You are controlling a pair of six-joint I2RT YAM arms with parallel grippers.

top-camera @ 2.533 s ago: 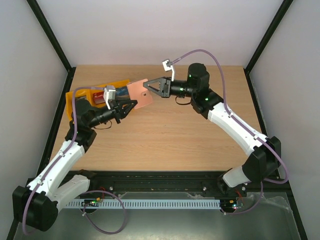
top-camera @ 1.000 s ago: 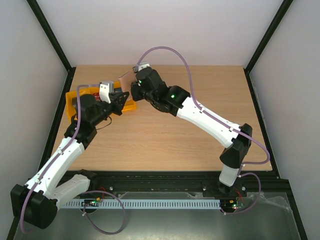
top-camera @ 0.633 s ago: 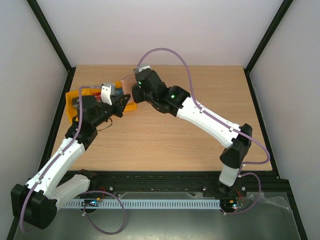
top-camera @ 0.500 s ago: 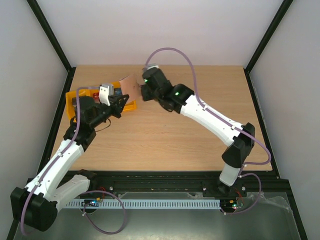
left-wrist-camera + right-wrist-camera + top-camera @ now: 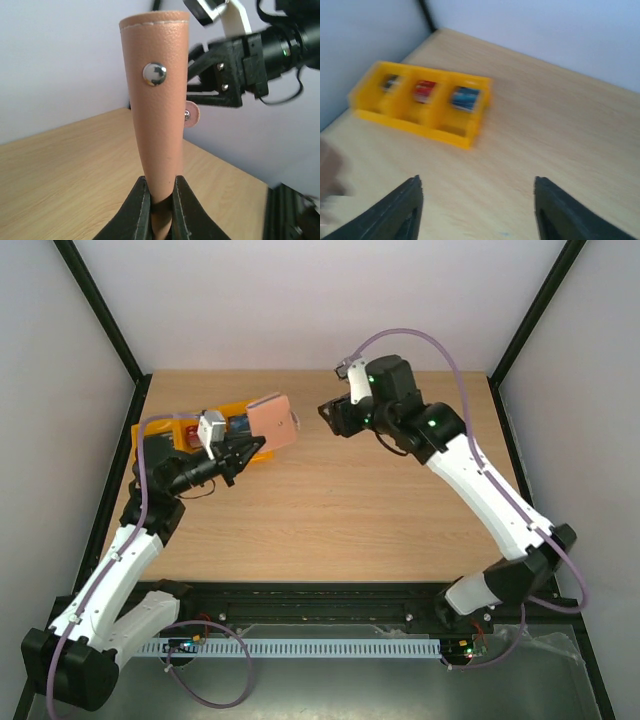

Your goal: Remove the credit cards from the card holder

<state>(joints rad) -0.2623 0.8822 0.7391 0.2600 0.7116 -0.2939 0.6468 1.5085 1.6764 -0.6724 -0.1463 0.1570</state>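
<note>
The tan card holder [image 5: 272, 420] is held up off the table, pinched at its lower end by my left gripper [image 5: 247, 448], which is shut on it. In the left wrist view the card holder [image 5: 157, 100] stands upright between the jaws, showing a metal snap and a small tab. My right gripper [image 5: 328, 418] hangs open and empty to the right of the holder, apart from it. In the right wrist view, three credit cards lie in the yellow tray: a dark one [image 5: 390, 81], a red one [image 5: 424, 90] and a blue one [image 5: 465, 97].
The yellow three-compartment tray [image 5: 410, 125] sits at the table's far left, and in the top view the tray [image 5: 146, 432] lies partly under my left arm. Black frame posts stand at the table's back corners.
My right gripper was shut high above the table beside the holder. It has since pulled back to the right and opened. My left gripper has kept hold of the holder, shifting it slightly.
</note>
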